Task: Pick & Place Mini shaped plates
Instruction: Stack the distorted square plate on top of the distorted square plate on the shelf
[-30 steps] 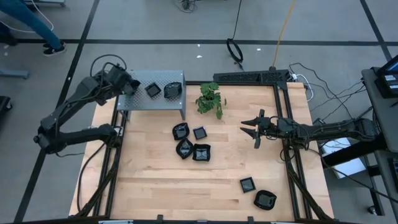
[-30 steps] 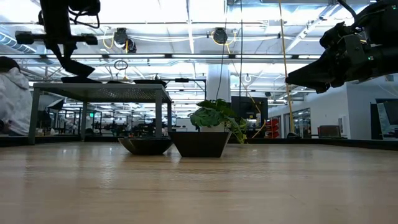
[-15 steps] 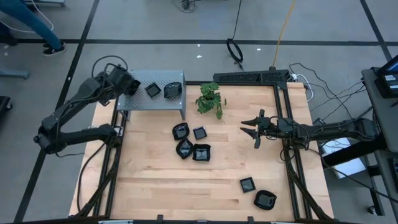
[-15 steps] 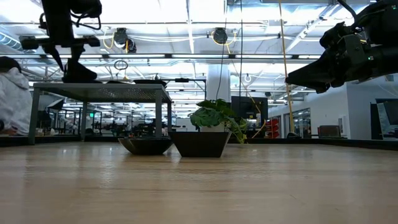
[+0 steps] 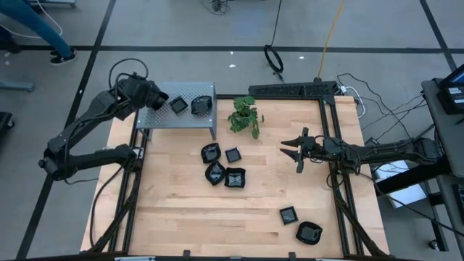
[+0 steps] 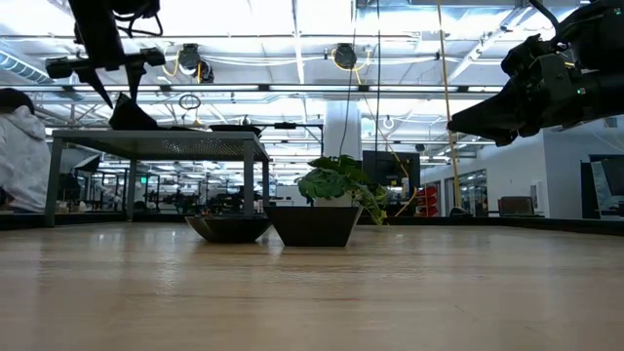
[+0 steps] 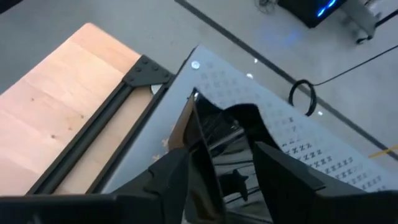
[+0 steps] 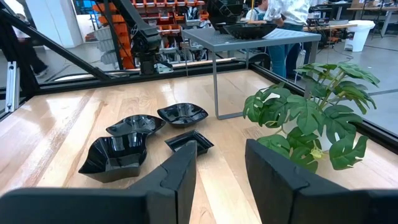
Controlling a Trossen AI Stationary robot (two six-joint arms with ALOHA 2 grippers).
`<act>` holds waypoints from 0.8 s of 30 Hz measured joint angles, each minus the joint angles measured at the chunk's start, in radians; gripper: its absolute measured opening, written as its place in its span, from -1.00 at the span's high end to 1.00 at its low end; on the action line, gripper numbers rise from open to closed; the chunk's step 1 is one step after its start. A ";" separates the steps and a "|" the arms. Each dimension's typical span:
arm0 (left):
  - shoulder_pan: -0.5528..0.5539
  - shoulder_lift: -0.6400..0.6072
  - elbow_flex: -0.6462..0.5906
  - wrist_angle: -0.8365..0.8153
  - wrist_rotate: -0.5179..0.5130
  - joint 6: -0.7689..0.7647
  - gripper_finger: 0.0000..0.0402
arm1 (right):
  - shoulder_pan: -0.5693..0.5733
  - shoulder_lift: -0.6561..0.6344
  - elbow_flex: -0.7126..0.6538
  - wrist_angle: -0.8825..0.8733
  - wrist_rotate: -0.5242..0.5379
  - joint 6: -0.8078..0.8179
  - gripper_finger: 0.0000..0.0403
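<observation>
Several glossy black mini shaped plates lie in view. Two of them (image 5: 178, 105) (image 5: 202, 106) rest on top of the grey perforated box (image 5: 190, 90). A cluster (image 5: 223, 165) lies on the wooden table, and two more (image 5: 288, 214) (image 5: 309, 233) sit near the front right. My left gripper (image 5: 158, 98) hangs open over the box's left part, with another plate (image 7: 227, 134) between its fingers, resting on the box top. My right gripper (image 5: 297, 152) hovers open above the table's right side, nothing between its fingers. My left gripper comes at the plate from above with a finger (image 7: 168, 183) on either side of it. The plate rests on the box top, one side seemingly raised (image 6: 132, 112). I cannot tell whether a finger still touches its edge.
A small green plant (image 5: 245, 116) stands just right of the box on the table. Black frame rails (image 5: 293, 90) run along the table's far and side edges. A person (image 6: 15, 146) is in the room behind the table.
My left gripper has opened and is now closing on the plate on the box top. The plate has stayed on the box.
</observation>
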State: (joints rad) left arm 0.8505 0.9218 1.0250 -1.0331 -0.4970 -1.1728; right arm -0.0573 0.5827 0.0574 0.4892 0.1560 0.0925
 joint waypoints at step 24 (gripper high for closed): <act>0.000 -0.004 0.000 -0.012 0.005 -0.002 0.91 | 0.000 0.000 0.000 0.000 0.000 0.000 0.37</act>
State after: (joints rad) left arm 0.8505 0.9174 1.0252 -1.0448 -0.4923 -1.1745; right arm -0.0570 0.5827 0.0573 0.4892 0.1560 0.0925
